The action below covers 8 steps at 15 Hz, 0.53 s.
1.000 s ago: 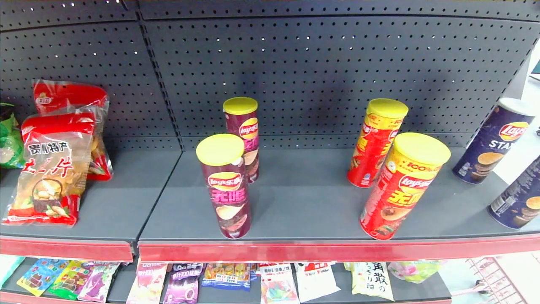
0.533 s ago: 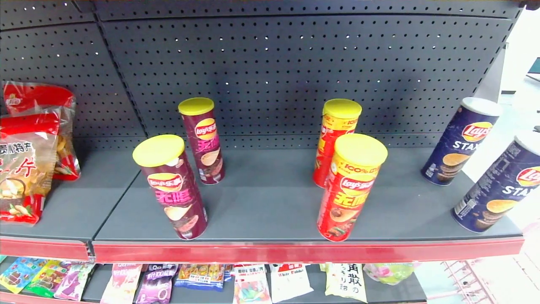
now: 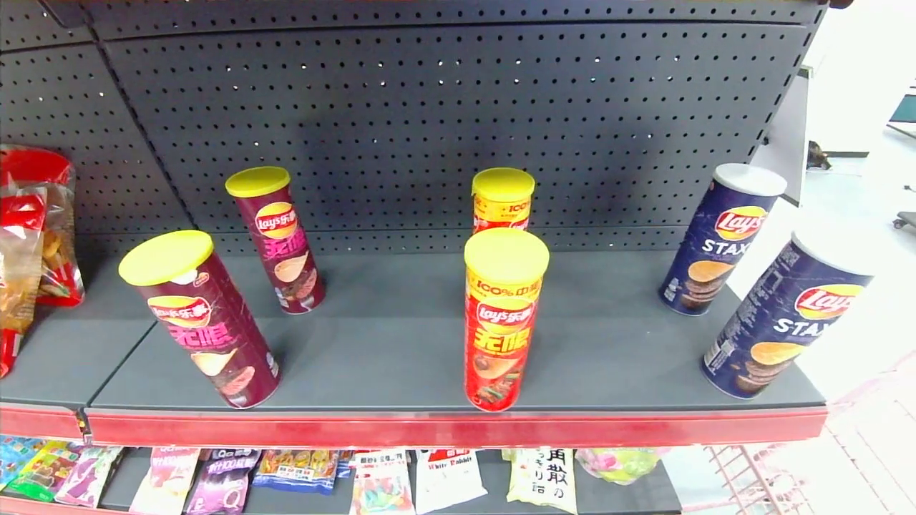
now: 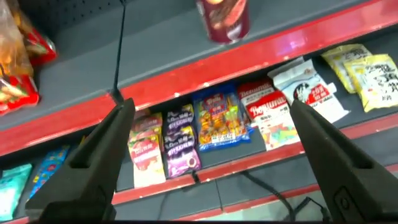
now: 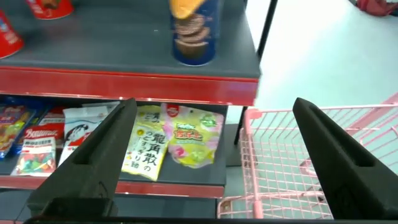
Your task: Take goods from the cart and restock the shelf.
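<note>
The grey shelf (image 3: 401,357), red along its front edge, carries six standing chip cans in pairs. On the left are the front maroon can (image 3: 200,322) and the rear maroon can (image 3: 278,239). In the middle are the front red can (image 3: 503,318) and the rear red can (image 3: 502,200). On the right are the front blue can (image 3: 783,315) and the rear blue can (image 3: 719,239). Snack bags (image 3: 28,236) stand at far left.

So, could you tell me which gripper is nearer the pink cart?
Right. The right gripper hovers by the pink cart; the left gripper is off by the maroon can.

Matt metal shelf (image 3: 401,343) and perforated back panel (image 3: 429,107), 6 glossy chip cans (image 3: 501,336), pink wire cart (image 5: 267,111), shiny plastic bags (image 4: 214,121)
</note>
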{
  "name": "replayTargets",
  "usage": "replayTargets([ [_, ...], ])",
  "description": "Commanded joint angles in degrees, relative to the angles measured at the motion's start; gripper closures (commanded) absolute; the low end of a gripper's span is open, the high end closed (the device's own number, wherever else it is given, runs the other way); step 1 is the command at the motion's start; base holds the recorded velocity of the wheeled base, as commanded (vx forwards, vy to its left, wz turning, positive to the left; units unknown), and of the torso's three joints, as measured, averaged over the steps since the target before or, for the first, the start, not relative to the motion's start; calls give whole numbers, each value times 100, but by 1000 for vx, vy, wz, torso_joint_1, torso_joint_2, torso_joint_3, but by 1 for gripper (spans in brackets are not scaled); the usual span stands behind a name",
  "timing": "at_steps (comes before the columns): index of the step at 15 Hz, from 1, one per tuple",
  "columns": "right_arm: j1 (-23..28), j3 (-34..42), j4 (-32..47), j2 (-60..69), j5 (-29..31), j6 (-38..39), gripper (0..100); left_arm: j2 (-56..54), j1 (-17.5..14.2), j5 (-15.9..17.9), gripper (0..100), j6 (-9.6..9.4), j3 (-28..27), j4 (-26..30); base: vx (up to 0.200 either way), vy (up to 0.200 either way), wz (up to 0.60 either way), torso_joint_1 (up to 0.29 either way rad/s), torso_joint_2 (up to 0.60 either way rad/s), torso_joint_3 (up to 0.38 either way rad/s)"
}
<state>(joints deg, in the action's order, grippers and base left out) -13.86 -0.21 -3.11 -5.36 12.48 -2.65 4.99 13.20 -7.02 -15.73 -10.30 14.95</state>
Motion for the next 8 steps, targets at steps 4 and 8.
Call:
replayTargets([
  [4,-3,12,-6,-9,26,1,0,20,-2,-10,0,43,19,-27,0,0,0,0,0,0],
  [8,-3,12,-6,-9,17,-8,0,20,-2,-62,0,70,160,-167,0,0,0,0,0,0],
])
